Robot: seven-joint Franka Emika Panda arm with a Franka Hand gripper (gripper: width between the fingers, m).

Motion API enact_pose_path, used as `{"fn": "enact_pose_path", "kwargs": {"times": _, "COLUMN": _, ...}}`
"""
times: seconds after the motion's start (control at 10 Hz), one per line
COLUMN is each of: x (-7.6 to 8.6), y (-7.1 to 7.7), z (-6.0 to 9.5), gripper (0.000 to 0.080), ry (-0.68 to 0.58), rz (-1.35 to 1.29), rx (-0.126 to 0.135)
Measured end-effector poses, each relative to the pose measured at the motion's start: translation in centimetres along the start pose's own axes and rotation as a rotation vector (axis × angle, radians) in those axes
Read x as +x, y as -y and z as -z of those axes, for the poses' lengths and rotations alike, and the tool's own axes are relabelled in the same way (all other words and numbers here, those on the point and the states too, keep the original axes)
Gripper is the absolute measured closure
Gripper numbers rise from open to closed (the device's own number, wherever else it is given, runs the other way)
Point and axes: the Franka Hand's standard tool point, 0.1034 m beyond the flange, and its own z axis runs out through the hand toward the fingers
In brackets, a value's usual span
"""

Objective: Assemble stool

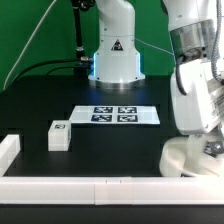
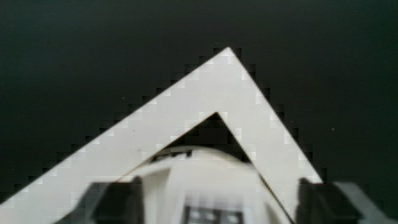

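The round white seat [image 1: 178, 158] lies near the front border bar at the exterior view's right, partly hidden by my arm. My gripper [image 1: 203, 150] holds a leg that stands in it. In the wrist view a rounded white part bearing a tag, the leg [image 2: 199, 168], fills the space between the dark fingers [image 2: 111, 202], and the gripper [image 2: 217, 206] looks shut on it, though the picture is blurred. One white block leg [image 1: 59, 134] with a tag stands alone at the exterior view's left. Apart from the held one, the other legs are not visible.
The marker board [image 1: 115, 114] lies mid-table before the robot base [image 1: 113, 55]. Long white border bars run along the front [image 1: 90, 188] and the left [image 1: 8, 150]. In the wrist view two bars meet in a corner [image 2: 222, 85] just beyond the seat.
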Motion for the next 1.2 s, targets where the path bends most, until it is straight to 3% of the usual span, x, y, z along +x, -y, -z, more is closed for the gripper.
{"fn": "enact_pose_path", "kwargs": {"times": 0.1, "x": 0.0, "y": 0.0, "z": 0.0, "gripper": 0.0236, "ry": 0.0, "rz": 0.0, "rx": 0.0}}
{"fn": "enact_pose_path", "kwargs": {"times": 0.2, "x": 0.0, "y": 0.0, "z": 0.0, "gripper": 0.0177, "ry": 0.0, "rz": 0.003, "rx": -0.001}}
{"fn": "enact_pose_path", "kwargs": {"times": 0.4, "x": -0.2, "y": 0.0, "z": 0.1, "gripper": 0.0155, "ry": 0.003, "rz": 0.069, "rx": 0.0}}
{"fn": "enact_pose_path", "kwargs": {"times": 0.7, "x": -2.5, "y": 0.1, "z": 4.3, "gripper": 0.015, "ry": 0.051, "rz": 0.508, "rx": 0.01}}
{"fn": "enact_pose_path", "kwargs": {"times": 1.0, "x": -2.5, "y": 0.1, "z": 4.4, "gripper": 0.015, "ry": 0.05, "rz": 0.734, "rx": 0.016}}
{"fn": "enact_pose_path", "kwargs": {"times": 1.1, "x": -2.2, "y": -0.2, "z": 4.4, "gripper": 0.015, "ry": 0.045, "rz": 0.86, "rx": -0.013}}
{"fn": "enact_pose_path", "kwargs": {"times": 1.2, "x": -1.9, "y": -0.7, "z": 4.8, "gripper": 0.015, "ry": 0.032, "rz": 1.019, "rx": -0.08}}
